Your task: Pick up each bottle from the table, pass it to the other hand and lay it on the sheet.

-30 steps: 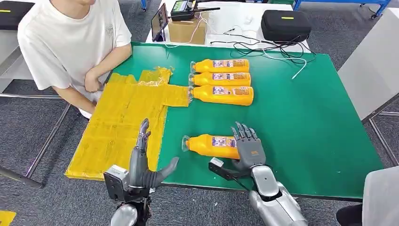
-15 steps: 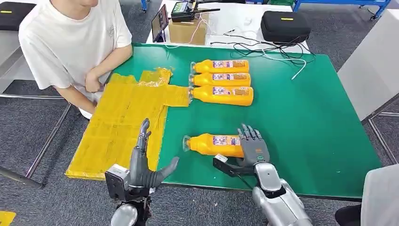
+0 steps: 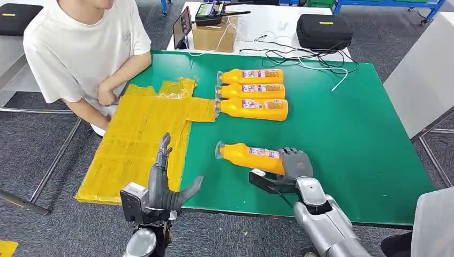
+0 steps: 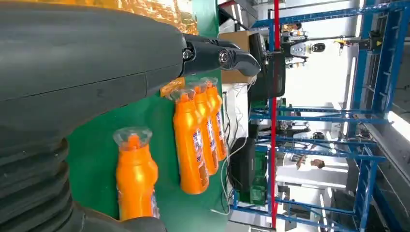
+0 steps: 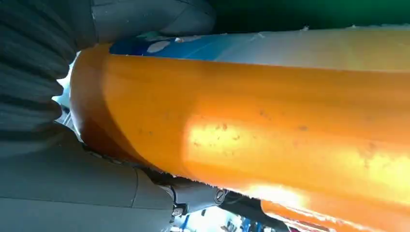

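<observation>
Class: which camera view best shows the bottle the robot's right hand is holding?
The head view. It shows the whole bottle, cap to base, with the right hand gripping its base end. The left wrist view shows its cap and upper body. The right wrist view shows a close orange stretch.

Bare green worktop right of the three bottles; person's forearm beside the yellow sheet.

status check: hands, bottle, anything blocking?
Right hand grips bottle by its base. Left hand open above sheet. Three bottles in a row beyond. Handover path looks clear.
</observation>
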Tool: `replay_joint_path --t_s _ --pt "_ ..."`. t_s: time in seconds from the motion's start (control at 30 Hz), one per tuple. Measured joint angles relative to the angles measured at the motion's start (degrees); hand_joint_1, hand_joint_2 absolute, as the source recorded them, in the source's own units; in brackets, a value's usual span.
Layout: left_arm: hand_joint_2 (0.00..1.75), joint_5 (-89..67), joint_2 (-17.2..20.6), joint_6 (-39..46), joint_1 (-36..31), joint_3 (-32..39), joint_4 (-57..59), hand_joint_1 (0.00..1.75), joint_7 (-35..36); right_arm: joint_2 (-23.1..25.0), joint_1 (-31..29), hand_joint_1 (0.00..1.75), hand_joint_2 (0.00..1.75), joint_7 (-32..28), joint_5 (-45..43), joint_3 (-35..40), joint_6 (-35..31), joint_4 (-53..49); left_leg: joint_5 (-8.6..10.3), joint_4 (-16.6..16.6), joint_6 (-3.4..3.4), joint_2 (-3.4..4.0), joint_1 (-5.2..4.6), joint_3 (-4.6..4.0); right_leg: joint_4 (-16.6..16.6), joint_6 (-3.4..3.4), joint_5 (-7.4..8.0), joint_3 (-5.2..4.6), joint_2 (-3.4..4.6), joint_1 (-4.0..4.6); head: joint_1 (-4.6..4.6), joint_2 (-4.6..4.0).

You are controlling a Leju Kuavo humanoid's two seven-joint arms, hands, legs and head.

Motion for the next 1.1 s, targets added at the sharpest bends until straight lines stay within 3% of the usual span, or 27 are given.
replay_joint_path --t_s 0.1,0.3,0.47,0.63,0.73,1.1 --pt "1.75 0.6 0.0 -0.4 -0.2 0.1 0.3 0.00 -0.2 -0.1 -0.6 1.75 1.75 -3.7 -2.7 -0.6 -0.8 1.4 -0.15 0.0 -0.01 0.01 0.00 0.35 -0.1 -0.01 -0.12 0.00 0.01 0.00 0.02 0.00" --pt "1.75 2.6 0.0 -0.5 0.0 0.1 0.3 0.00 -1.6 0.1 1.9 1.75 1.75 -20.3 -19.6 -3.4 -3.7 -0.8 -0.09 0.0 0.02 0.10 0.00 0.25 -0.1 0.00 0.03 0.49 0.04 0.00 0.02 0.00" --pt "1.75 3.5 0.0 -0.4 0.0 -0.1 0.3 0.00 -1.9 1.0 4.4 1.75 1.75 -22.9 -23.4 -4.2 -5.2 -3.9 -0.09 0.0 0.01 0.14 0.05 0.23 0.0 0.00 0.01 0.39 0.22 0.08 -0.02 -0.02" --pt "1.75 8.6 0.0 -2.5 0.5 -1.4 0.2 0.00 -1.3 2.5 8.8 1.75 1.75 -28.2 -28.1 -6.7 -18.4 -8.5 -0.04 0.0 -0.03 0.08 0.06 -0.19 0.0 -0.01 0.00 0.07 0.17 0.07 -0.02 -0.02" --pt "1.75 10.9 0.5 -3.1 1.7 -4.0 0.2 0.00 -1.8 3.1 11.8 1.75 1.75 -29.8 -30.6 -8.7 -22.1 -13.3 -0.06 0.0 -0.03 0.07 0.04 -0.28 0.0 -0.01 0.00 -0.01 0.17 0.05 0.00 -0.02" --pt "1.75 11.3 1.0 -3.1 2.4 -5.1 0.2 0.00 -2.2 3.3 13.0 1.75 1.75 -30.1 -31.6 -9.6 -22.6 -15.3 -0.06 0.0 -0.03 0.06 0.03 -0.35 0.0 -0.01 0.00 -0.07 0.16 0.03 0.00 -0.02"
